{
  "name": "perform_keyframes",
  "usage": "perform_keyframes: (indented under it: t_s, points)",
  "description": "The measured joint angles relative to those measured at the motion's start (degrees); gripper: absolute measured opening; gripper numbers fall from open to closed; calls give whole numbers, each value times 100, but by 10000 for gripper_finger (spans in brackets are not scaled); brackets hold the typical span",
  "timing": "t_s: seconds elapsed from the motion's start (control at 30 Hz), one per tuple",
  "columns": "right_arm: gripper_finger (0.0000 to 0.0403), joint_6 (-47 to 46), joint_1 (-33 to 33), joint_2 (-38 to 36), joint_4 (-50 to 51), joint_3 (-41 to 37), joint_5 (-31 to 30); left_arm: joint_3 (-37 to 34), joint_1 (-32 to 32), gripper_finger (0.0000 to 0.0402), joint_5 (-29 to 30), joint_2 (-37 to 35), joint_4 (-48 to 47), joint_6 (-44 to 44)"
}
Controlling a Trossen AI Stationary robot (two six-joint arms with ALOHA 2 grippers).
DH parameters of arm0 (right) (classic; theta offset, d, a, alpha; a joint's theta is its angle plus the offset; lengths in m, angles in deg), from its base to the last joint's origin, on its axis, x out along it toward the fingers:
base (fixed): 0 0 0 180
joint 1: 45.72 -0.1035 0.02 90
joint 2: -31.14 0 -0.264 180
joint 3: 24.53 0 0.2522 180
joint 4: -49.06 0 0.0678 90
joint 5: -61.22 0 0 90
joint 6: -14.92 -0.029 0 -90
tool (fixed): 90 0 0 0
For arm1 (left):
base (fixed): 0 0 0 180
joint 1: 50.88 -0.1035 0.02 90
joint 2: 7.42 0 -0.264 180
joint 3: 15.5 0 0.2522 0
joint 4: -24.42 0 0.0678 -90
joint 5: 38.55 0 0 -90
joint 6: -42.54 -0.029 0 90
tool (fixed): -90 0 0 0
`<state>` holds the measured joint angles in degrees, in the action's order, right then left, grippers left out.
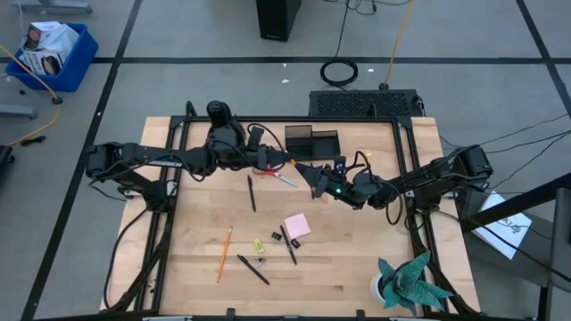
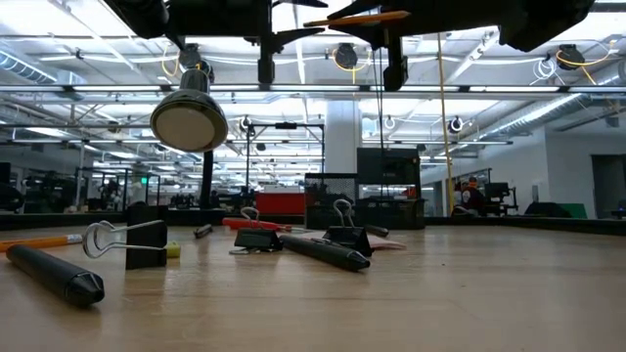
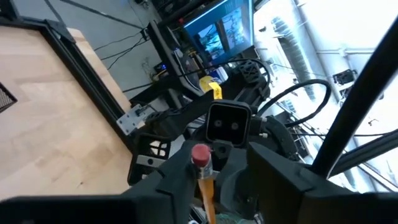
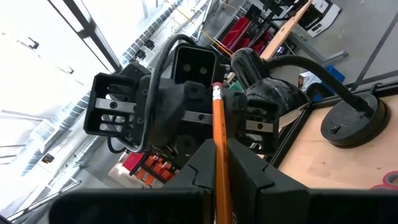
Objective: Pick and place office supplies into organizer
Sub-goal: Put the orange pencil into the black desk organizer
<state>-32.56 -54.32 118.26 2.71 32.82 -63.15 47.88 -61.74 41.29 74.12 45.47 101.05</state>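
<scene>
Light falls evenly from overhead, leaving the counter (image 1: 357,267) bright with only soft, short shadows. At counter height the ceiling strip lights (image 2: 548,20) glare white and the nearest black pen (image 2: 54,275) is blurred (too close for focus). Both wrist views wash out toward the bright ceiling, with straight lines bowed near their edges.
</scene>
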Motion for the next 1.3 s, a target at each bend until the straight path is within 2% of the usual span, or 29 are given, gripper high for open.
perform_keyframes:
  t_s: [0.23, 0.37, 0.47, 0.63, 0.83, 1.03, 1.17, 1.3]
  points:
    - [13, 19, 0, -2, -37, 0, 5, 0, 0, 44, -44, 0, -46, 21]
    - [13, 40, 0, -2, -18, 0, 9, -1, -7, 12, -80, 2, -34, -97]
    - [19, 183, 0, -2, -12, 0, 15, -2, -49, 15, -101, 2, -33, -170]
    - [59, 491, -5, -31, 36, -6, 2, -1, -247, 36, -245, -1, -7, -176]
    - [99, 673, -11, -280, 30, -226, 10, -2, -573, 10, -638, -105, -9, -283]
    - [118, 832, -11, -1033, 36, -883, 7, -2, -879, 32, -619, -186, -6, -702]
    - [120, 811, -13, -1635, 39, -1413, -14, -2, -1100, 16, -531, -173, -101, -1043]
    - [117, 549, -13, -2137, 32, -1863, -27, -2, -1267, 13, -112, -174, -188, -1657]
